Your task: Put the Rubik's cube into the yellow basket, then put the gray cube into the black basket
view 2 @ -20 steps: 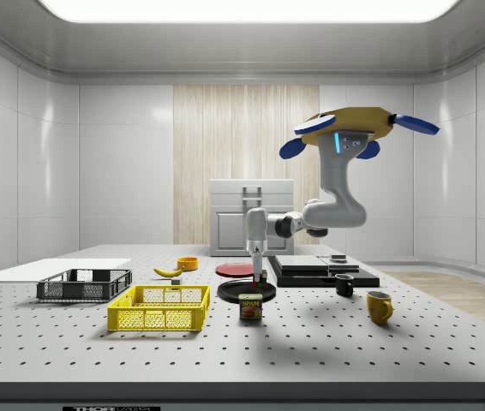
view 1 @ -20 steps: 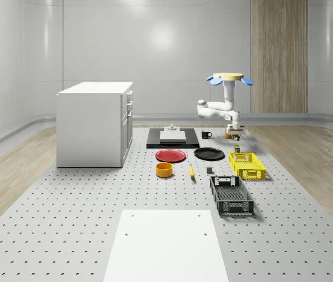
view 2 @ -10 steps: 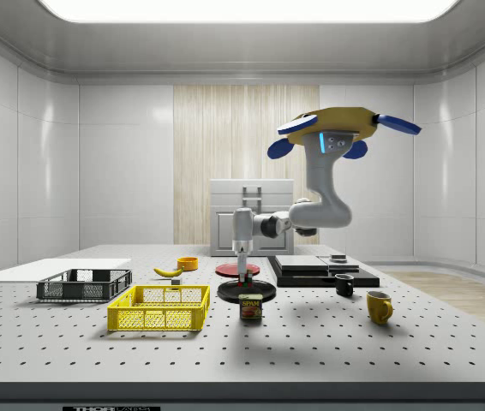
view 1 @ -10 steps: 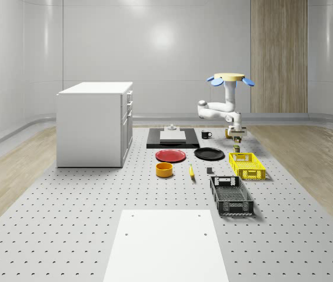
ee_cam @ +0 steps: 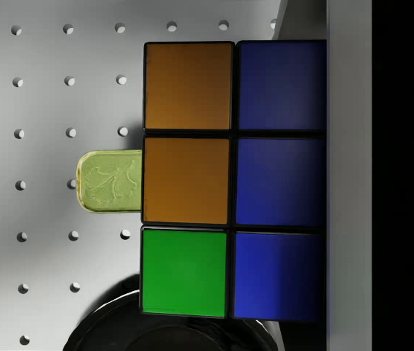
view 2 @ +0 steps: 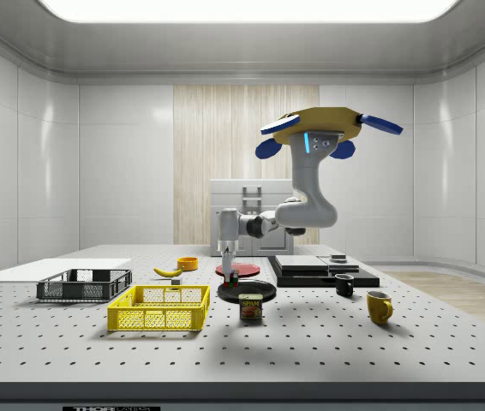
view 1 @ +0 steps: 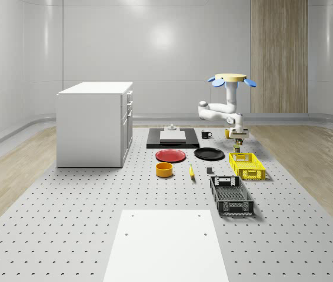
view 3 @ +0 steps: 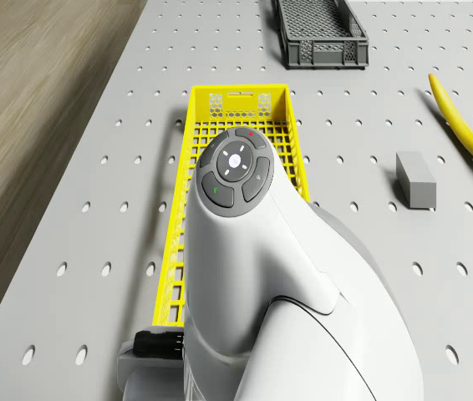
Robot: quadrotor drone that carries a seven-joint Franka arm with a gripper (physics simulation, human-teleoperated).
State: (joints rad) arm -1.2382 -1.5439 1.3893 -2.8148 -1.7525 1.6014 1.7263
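The drone hovers above the worktop, beside the black plate, with its arm reaching down and sideways toward the yellow basket. The gripper hangs in the air above the worktop between the plate and the basket, clamped on the Rubik's cube. The wrist view shows the cube close against the camera, its orange, green and blue faces lying along one finger, with a tin's lid and the plate's rim on the worktop below. That height reads as deliberate: the cube has to clear the basket's wall before it can be lowered in.

In the drone view the arm lies along the yellow basket's length, so the carry looks lined up with the open tray. The first half of the task seems mid-transport: the cube is lifted but not yet over the basket.

The gray cube lies on the worktop, apart from both baskets, near the banana. The black basket stands just beyond the yellow one, which should keep the second carry short.
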